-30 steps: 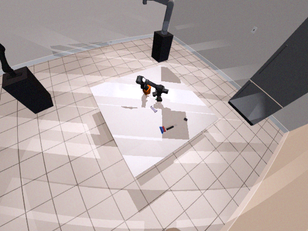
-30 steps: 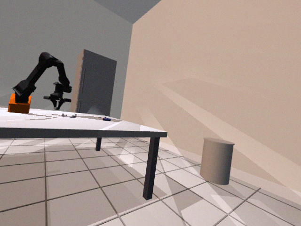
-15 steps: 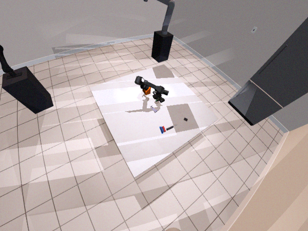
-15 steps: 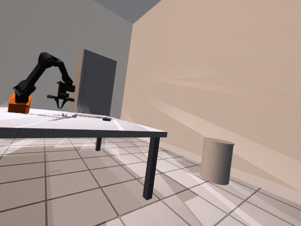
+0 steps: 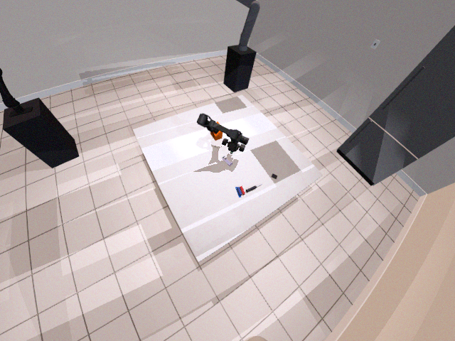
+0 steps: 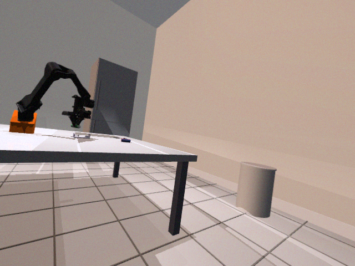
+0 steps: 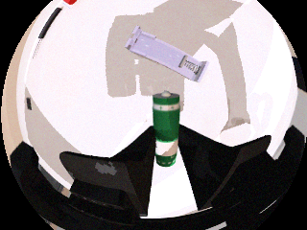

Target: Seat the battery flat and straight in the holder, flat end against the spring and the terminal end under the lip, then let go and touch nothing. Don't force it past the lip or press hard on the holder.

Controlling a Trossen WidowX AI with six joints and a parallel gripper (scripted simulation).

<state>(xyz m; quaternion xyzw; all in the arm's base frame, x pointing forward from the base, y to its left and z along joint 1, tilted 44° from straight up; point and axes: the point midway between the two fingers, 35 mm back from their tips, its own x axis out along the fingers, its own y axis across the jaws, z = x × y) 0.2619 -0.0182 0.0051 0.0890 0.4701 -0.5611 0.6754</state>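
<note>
One battery (image 7: 165,129), green with a pale band, is clamped between your gripper (image 7: 165,153) fingers and carried clear above the table (image 6: 114,148). In the wrist view its long axis runs straight up the frame, metal end cap leading. The holder (image 7: 168,54) lies on the table just ahead of that cap, and its long axis is skewed, running from upper left down to lower right; the end with the metal fitting sits nearest the battery. Judged from this, your coming move turns on that mismatch: you need a wrist rotation to bring the battery parallel to the holder before any descent. The holder's lower-right end carries the spring. Your arm (image 6: 42,86) arches up from its orange base (image 6: 23,122), wrist pointing down above the holder.
</note>
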